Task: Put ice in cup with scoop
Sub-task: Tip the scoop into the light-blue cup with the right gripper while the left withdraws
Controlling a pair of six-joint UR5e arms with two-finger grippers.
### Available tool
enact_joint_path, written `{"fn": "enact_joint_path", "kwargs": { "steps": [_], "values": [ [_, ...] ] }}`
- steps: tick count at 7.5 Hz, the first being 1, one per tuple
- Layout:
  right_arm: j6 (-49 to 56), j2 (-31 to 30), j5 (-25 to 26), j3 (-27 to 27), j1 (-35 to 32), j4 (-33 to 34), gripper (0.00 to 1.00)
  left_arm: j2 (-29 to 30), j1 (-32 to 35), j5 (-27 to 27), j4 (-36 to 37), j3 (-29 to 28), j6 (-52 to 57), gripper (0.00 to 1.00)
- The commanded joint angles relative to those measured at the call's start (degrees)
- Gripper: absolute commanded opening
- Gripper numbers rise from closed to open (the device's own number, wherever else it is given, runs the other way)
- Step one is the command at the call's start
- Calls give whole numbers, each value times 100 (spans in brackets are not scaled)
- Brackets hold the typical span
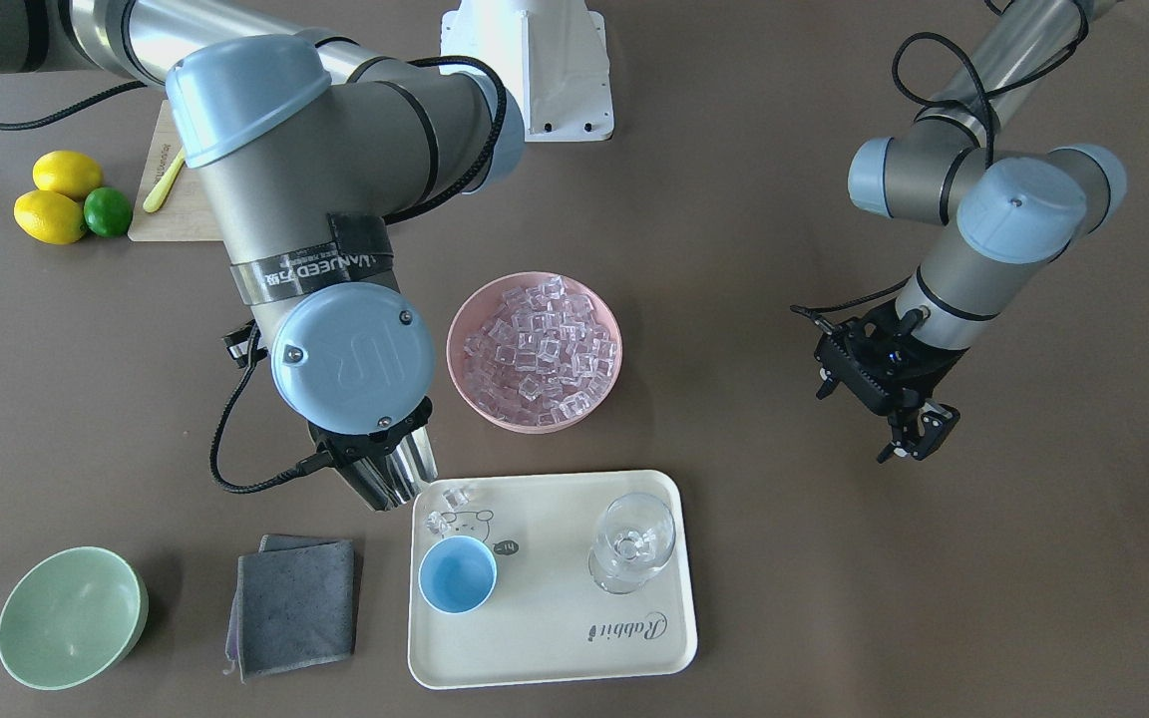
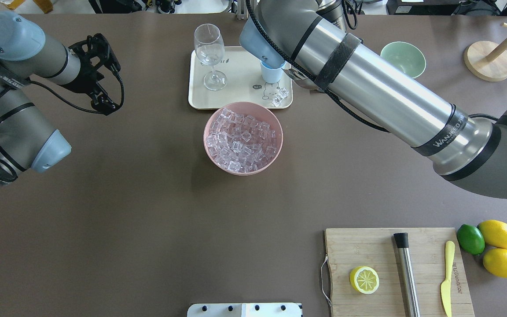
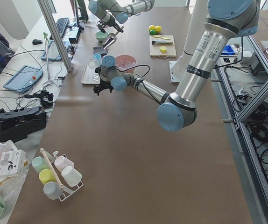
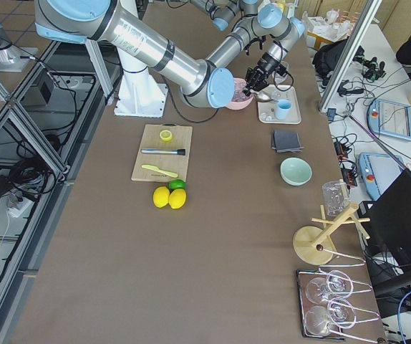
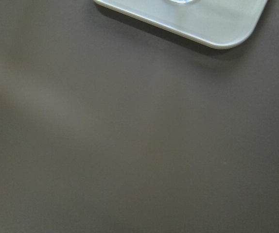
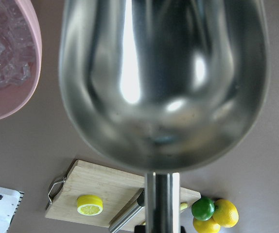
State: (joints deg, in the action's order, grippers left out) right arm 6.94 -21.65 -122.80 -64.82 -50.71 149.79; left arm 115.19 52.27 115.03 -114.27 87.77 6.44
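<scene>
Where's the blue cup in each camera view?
Front-facing: cup, lower centre, on tray's left.
Overhead: cup, top centre, half hidden.
Exterior left: cup, far, upper left.
Exterior right: cup, top centre-right.
Left wrist: absent.
Right wrist: absent.
Landmark: pink bowl beside tray.

Bright, even light; soft shadows beside pink bowl (image 1: 535, 423) and tray (image 1: 555, 598). White glare streaks on close, slightly soft scoop (image 6: 164, 82). Left wrist view blurred, low contrast. Exterior left view blown out top left.

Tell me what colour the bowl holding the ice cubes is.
Pale pink: the bowl under the ice shows best in the exterior front-facing view.
</scene>
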Motion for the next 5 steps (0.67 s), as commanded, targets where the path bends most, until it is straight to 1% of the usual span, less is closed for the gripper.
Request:
{"fn": "enact_joint_path", "kwargs": {
  "steps": [1, 2, 3, 4, 5],
  "values": [
    [0, 12, 1, -31, 8, -2, 0, -85, 98, -570, 280, 144, -20, 97],
    [0, 12, 1, -75, -1, -2, 0, -94, 160, -509, 439, 144, -38, 98],
    [-8, -49, 1, -275, -36, 7, 0, -137, 413, -212, 684, 144, -64, 98],
    [-35, -215, -7, -590, -280, 15, 0, -259, 772, 226, 974, 152, -38, 98],
    [-139, -408, -42, -968, -491, 59, 0, -452, 1010, 317, 1124, 300, -12, 98]
  ]
}}
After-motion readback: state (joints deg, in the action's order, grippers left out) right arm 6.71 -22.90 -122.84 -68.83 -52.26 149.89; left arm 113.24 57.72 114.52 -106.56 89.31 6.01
